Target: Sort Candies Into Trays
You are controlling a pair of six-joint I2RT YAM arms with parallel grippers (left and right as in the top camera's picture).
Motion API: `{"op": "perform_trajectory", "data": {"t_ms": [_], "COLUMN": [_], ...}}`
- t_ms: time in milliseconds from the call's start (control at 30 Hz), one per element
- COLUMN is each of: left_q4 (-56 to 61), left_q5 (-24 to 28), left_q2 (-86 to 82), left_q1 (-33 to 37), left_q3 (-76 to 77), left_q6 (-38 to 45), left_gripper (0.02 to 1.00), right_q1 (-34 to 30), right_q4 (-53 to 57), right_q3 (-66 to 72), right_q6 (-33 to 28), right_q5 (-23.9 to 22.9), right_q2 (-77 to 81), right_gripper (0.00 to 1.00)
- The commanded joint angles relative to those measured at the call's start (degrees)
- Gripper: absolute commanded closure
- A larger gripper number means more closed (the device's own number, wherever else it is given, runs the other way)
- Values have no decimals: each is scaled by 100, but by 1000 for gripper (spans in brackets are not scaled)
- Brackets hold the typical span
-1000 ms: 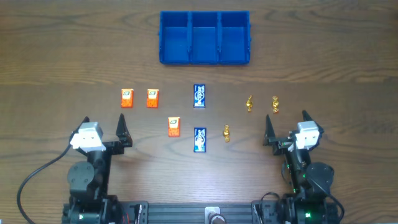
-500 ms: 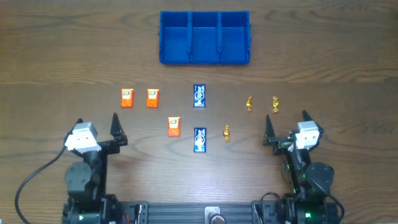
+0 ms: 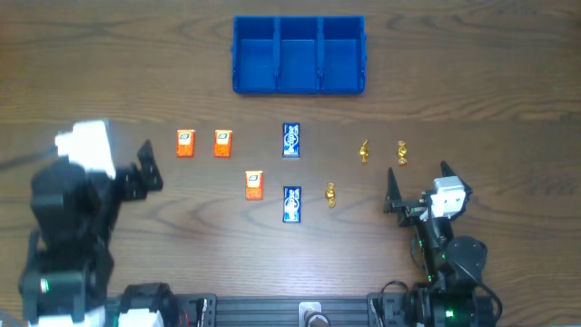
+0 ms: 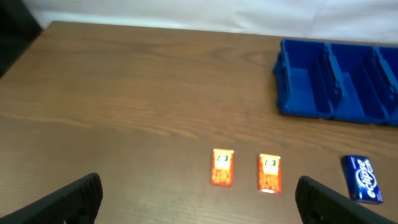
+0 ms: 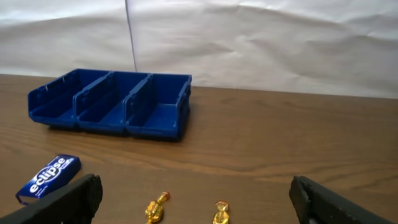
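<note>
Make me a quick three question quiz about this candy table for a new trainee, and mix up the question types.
1. How many orange candies lie on the table?
2. True or false: the blue tray already holds a candy.
3. Which is nearest the right pincer: A orange candies, B blue tray, C gold candies?
Key: 1 three; 2 false; 3 C.

A brown wooden tabletop [image 3: 109, 64] with long, streaky grain spreads across the whole work surface. Beyond its far edge hangs a white, slightly creased sheet [image 5: 280, 43]. A thin dark line [image 5: 130, 37], cord or seam, runs straight down the sheet to the table's edge.
</note>
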State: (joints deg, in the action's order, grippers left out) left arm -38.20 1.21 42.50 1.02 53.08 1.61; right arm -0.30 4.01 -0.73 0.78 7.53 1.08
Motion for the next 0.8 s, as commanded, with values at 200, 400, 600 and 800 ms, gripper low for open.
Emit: {"op": "perform_trajectory", "data": {"t_ms": [200,400,600,800], "left_q4": [-103,415,833,1027], "left_q5": [553,634,634,562], "left_q2": [3239,4474,5241,5692], "left_q1": [-260,-374,-446,-439], "left_q3": [490,487,487,487], "left_q6": [271,275,317,404], "left_gripper": [20,23,20,18], "right_q1": [66,66,66,66], "right_q4": [11,11,11,11], "right_q3": [28,28,28,28], "right_q6": [-68,-68,-68,-68], "right_q5": [7,7,7,7], "right_q2": [-20,-20,-20,-20], "right_gripper": [1,3,1,1]}}
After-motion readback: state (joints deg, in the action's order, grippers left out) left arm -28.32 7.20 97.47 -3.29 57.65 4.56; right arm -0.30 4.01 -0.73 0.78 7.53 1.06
